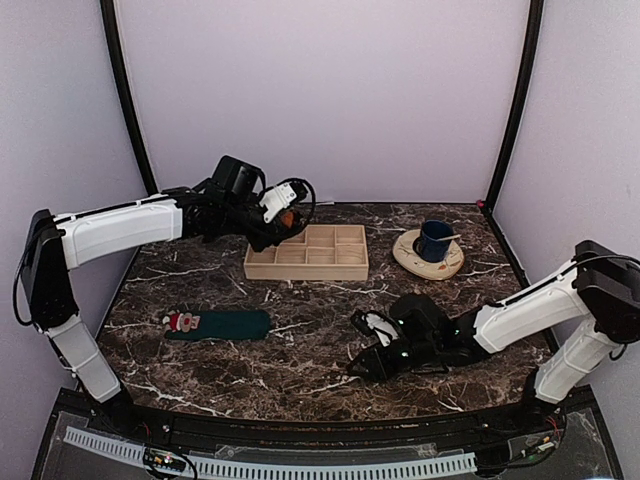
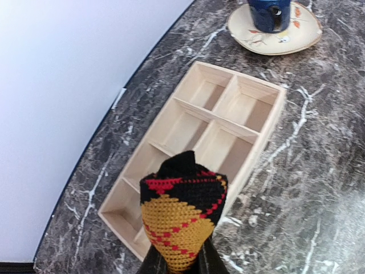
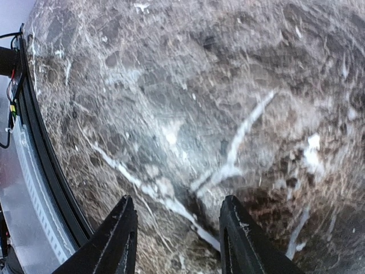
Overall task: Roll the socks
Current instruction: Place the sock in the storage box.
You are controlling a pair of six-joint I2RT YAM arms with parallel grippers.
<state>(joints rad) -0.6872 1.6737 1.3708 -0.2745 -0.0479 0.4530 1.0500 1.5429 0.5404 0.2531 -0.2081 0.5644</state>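
My left gripper (image 1: 286,222) is shut on the rolled black argyle sock (image 2: 181,216), with orange and red diamonds, and holds it above the left end of the wooden divided tray (image 1: 307,252). In the left wrist view the tray's compartments (image 2: 194,123) lie just beyond the sock. The teal-green sock with the Santa figure (image 1: 217,324) lies flat on the table at the front left. My right gripper (image 1: 362,356) is open and empty, low over the bare marble (image 3: 182,131) at the front middle.
A blue mug (image 1: 435,240) stands on a cream saucer (image 1: 428,257) at the back right, right of the tray. The table's front edge and a black rail (image 3: 40,165) lie close to my right gripper. Purple walls enclose the table.
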